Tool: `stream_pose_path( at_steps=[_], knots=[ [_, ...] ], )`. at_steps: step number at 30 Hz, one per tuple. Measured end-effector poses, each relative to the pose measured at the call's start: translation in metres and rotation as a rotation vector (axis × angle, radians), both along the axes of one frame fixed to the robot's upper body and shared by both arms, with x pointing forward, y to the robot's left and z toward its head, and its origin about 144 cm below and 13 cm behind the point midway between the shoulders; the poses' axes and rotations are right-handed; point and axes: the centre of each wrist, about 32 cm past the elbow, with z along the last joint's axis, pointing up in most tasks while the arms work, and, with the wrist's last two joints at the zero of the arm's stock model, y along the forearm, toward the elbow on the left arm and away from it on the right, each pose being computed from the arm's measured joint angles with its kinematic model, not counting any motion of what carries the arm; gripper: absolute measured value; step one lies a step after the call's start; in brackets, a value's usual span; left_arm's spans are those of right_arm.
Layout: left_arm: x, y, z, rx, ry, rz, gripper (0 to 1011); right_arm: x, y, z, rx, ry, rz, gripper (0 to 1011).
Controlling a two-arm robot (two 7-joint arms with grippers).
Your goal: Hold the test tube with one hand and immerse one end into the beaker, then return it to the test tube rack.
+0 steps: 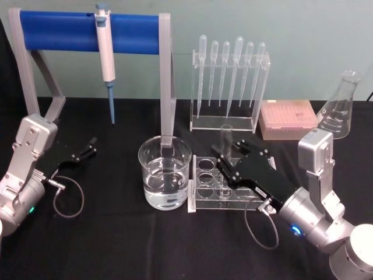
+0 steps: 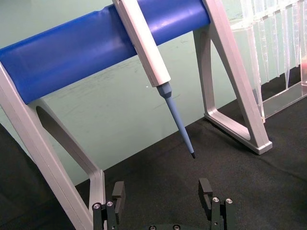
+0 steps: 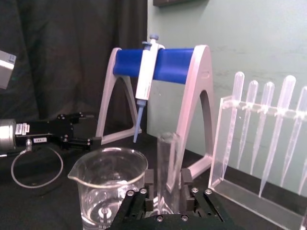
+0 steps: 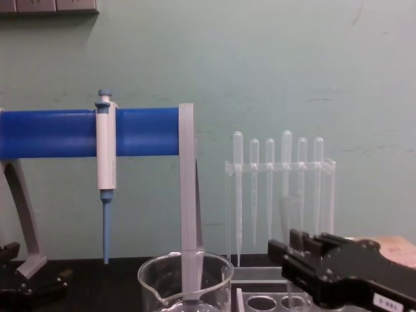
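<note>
The test tube [image 1: 226,140] stands upright in a clear rack [image 1: 201,204], just right of the beaker [image 1: 165,172], which holds clear liquid. My right gripper [image 1: 233,153] reaches in from the right, opening around the test tube. In the right wrist view its fingers [image 3: 148,184] are on either side of the test tube [image 3: 169,158], with the beaker [image 3: 108,184] close beside it. The chest view shows the right gripper [image 4: 289,250] low at the right, next to the beaker [image 4: 185,279]. My left gripper [image 1: 90,146] rests open at the left of the table, its fingers [image 2: 118,191] wide apart.
A white pipettor [image 1: 107,58] with a blue tip hangs on a blue-barred stand [image 1: 58,32] behind the beaker. A clear stand of plastic pipettes [image 1: 230,87], a pink tip box [image 1: 288,119] and a conical flask [image 1: 341,108] sit behind the rack.
</note>
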Motion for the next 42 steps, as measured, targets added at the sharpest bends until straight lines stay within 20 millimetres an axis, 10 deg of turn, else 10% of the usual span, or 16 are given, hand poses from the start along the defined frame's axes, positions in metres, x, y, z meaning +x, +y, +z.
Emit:
stream_pose_path(
  at_steps=[20,42],
  knots=[
    [0.0,0.0,0.0,0.0,0.0,0.0,1000,-0.074,-0.049,0.001,-0.026,0.081,-0.253,943],
    [0.0,0.0,0.0,0.0,0.0,0.0,1000,0.011,-0.064,-0.045,-0.033,0.145,-0.53,1003]
  ],
)
